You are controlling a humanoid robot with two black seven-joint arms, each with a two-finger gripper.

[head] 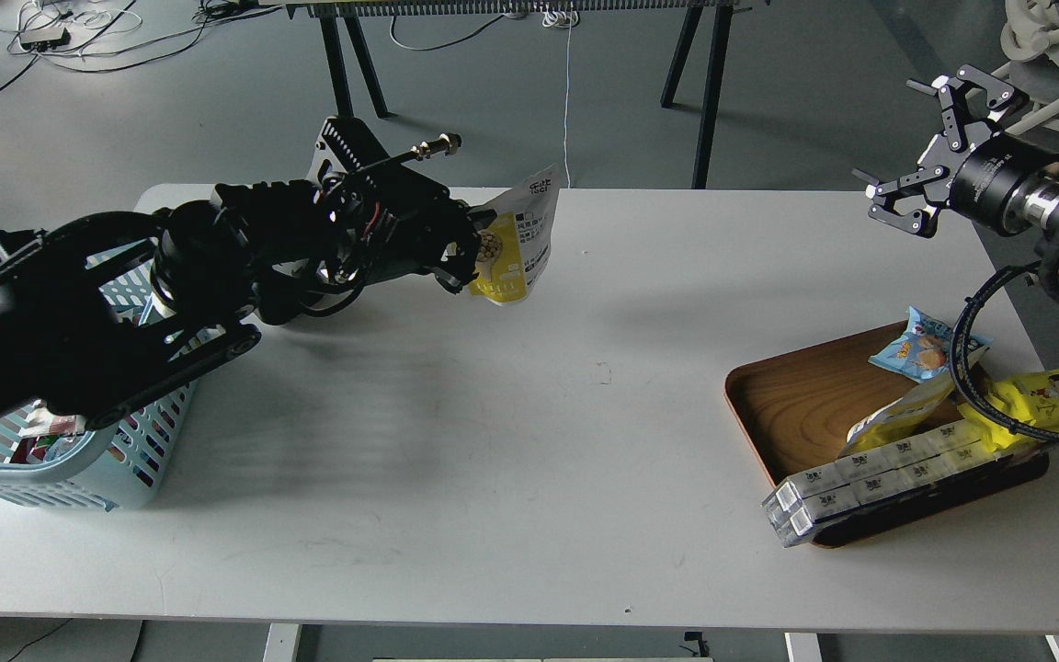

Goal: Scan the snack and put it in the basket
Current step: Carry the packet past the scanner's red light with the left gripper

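Note:
The snack [513, 246] is a yellow stand-up pouch with a round picture of beige balls and a white panel of black text. My left gripper [467, 257] is shut on its left side and holds it tilted, clear of the white table [511, 441], at the back middle. The light blue basket [79, 450] stands at the table's left edge, mostly hidden behind my left arm. My right gripper [920, 152] is open and empty, high above the table's back right corner.
A brown wooden tray [805, 405] at the right holds a small blue packet [925, 345], a yellow wrapper with a cartoon face [1058, 395], another yellowish pouch and white boxes [870, 483]. The basket holds some items. Black table legs stand behind the table.

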